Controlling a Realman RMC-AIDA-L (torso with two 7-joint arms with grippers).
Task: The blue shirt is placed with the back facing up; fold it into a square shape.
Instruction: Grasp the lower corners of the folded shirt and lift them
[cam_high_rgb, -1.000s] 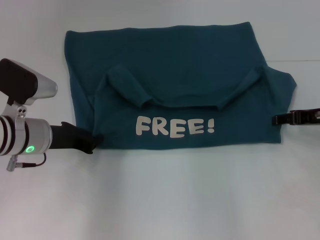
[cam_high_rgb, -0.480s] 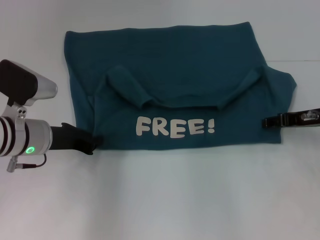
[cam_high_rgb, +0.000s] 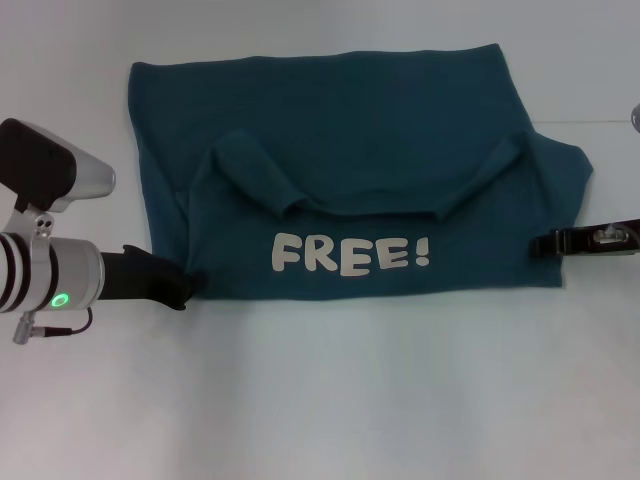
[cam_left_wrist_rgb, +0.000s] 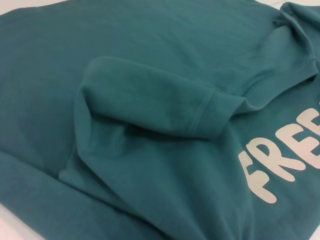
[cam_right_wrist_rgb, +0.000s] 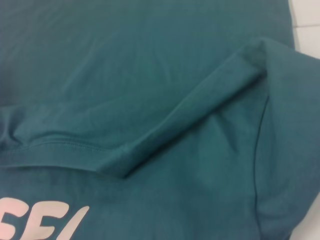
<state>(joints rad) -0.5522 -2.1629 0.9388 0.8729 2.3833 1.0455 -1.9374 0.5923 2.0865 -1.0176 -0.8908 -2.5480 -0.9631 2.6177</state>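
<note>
The white table (cam_high_rgb: 320, 400) carries the blue shirt (cam_high_rgb: 350, 130), spread across its far half and folded once, so the near flap shows the FREE! lettering (cam_high_rgb: 352, 253). My left gripper (cam_high_rgb: 185, 285) meets the shirt's near left corner; my right gripper (cam_high_rgb: 545, 243) lies over its right edge. Neither wrist view shows my fingers, so whether either pinches cloth I cannot tell.

One shirt (cam_high_rgb: 350, 170) lies on one table (cam_high_rgb: 330, 400). Two sleeves show on it, one at the left (cam_high_rgb: 250, 170) and one at the right (cam_high_rgb: 490, 170), and it carries one printed word (cam_high_rgb: 352, 254) of four letters and an exclamation mark. Two grippers are in view, the left (cam_high_rgb: 185, 285) and the right (cam_high_rgb: 545, 243), one at each side edge.
</note>
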